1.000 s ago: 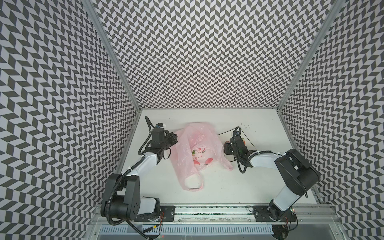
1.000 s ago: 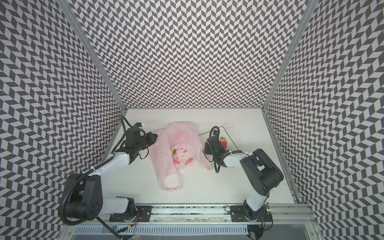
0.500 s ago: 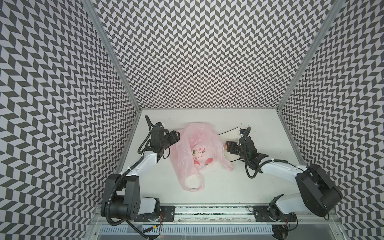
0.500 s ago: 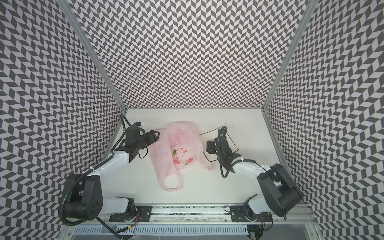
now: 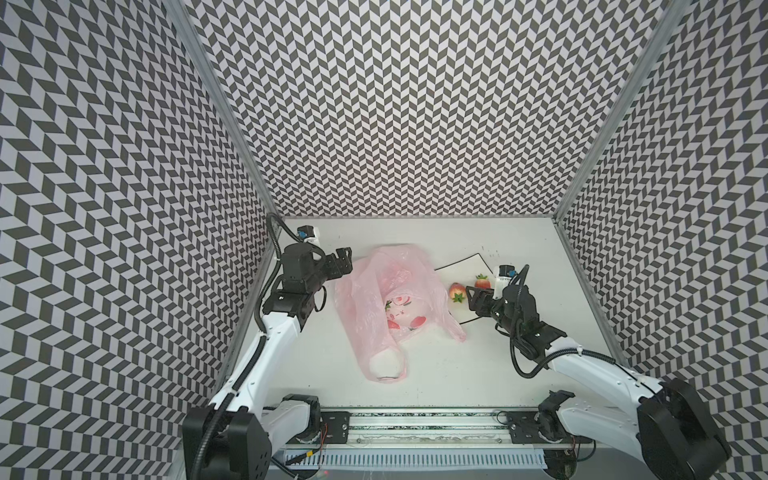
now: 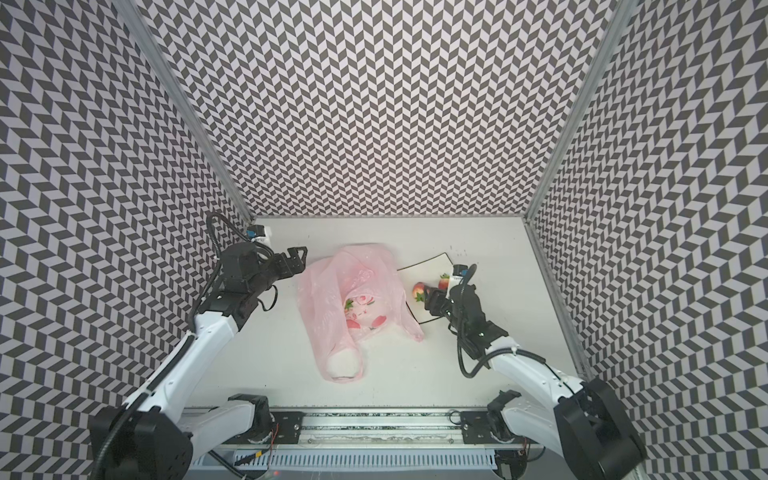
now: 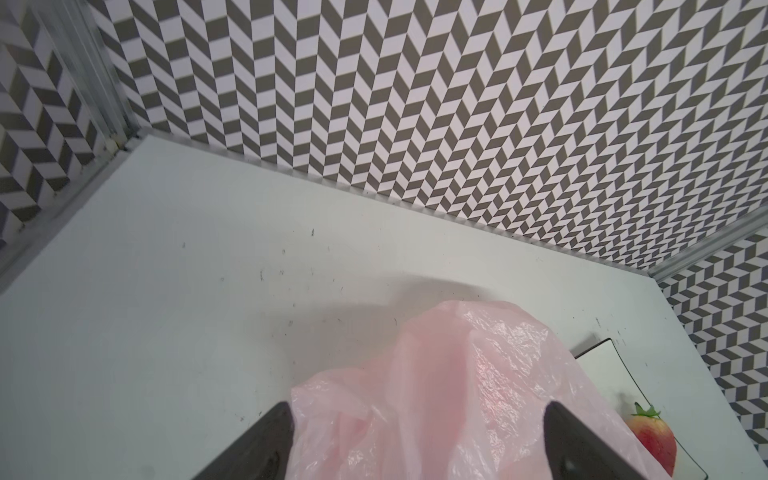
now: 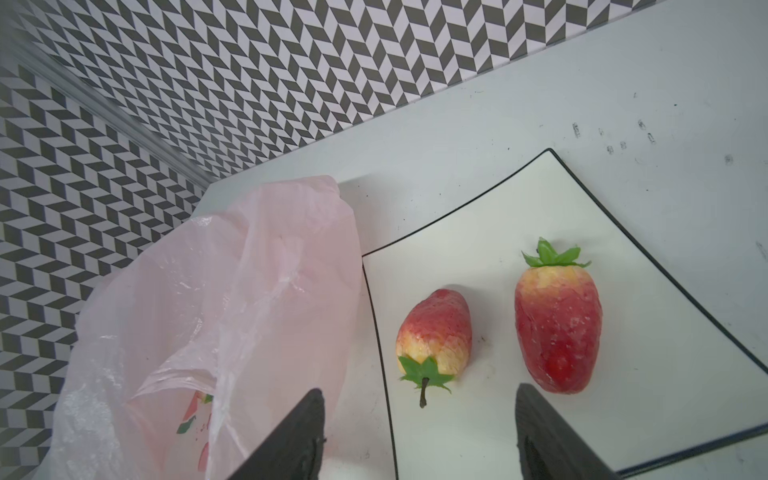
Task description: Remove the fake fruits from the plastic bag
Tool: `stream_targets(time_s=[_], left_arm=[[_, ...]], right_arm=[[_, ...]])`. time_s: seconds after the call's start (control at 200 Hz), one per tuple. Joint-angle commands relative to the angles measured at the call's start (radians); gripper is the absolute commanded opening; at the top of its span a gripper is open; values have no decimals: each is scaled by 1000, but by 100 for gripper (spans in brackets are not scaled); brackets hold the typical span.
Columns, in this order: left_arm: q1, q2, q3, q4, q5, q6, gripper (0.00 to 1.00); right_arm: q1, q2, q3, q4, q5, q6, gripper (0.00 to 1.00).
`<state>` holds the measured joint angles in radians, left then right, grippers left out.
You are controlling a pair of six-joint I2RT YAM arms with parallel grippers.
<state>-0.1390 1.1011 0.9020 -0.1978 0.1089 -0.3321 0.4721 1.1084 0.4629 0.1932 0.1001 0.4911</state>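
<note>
Nearest me on the white tabletop, the plastic bag lies slumped, one loop handle pointing my way. Through its pale-pink film I see red shapes, but I cannot tell real fruit from print. My left claw hovers beside the bag's left edge, jaws apart, holding nothing. My right claw, also spread and empty, hangs over the near edge of the square black-rimmed plate, where two fake strawberries lie apart.

I judge the main risks to be the thin film snagging on a jaw and dragging the whole bag, or the right claw nudging the nearer strawberry off the plate.

The bag lies just beside the plate's left edge. Open tabletop lies in front and behind; the side walls are close to both arms.
</note>
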Motion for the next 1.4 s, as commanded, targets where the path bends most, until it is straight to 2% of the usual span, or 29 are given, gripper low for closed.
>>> stream_targets(time_s=[0.0,0.145,0.22,0.336,0.446,0.591,0.716,0.891,1.087,1.397], left_arm=[[-150,-25,55,-156,-137,94,94],[-442,-19,72,-304,-379,19,94],[-585,-16,69,-375,-478,-56,94],[-780,-5,83,-529,-623,-239,93],[-951,10,71,-630,-657,-426,92],[-1145,89,2,-646,-613,-620,92],[-1212,185,-36,-625,-559,-664,92],[-1238,239,-105,-561,-466,-641,85],[-1236,274,-146,-471,-439,-606,72],[-1195,340,-155,-414,-465,-561,66]], right_arm=[[-14,-38,-14,21,-14,-9,70],[-29,-63,-29,26,-17,-5,70],[-37,-73,-32,26,-18,-5,70],[-48,-89,-39,28,-13,-8,70],[-54,-97,-49,37,-11,-9,70],[-56,-96,-56,39,-15,-5,70],[-58,-96,-63,44,-22,4,70],[-58,-106,-66,34,-22,5,70],[-58,-116,-81,38,-28,15,70],[-60,-131,-82,22,-30,14,70]])
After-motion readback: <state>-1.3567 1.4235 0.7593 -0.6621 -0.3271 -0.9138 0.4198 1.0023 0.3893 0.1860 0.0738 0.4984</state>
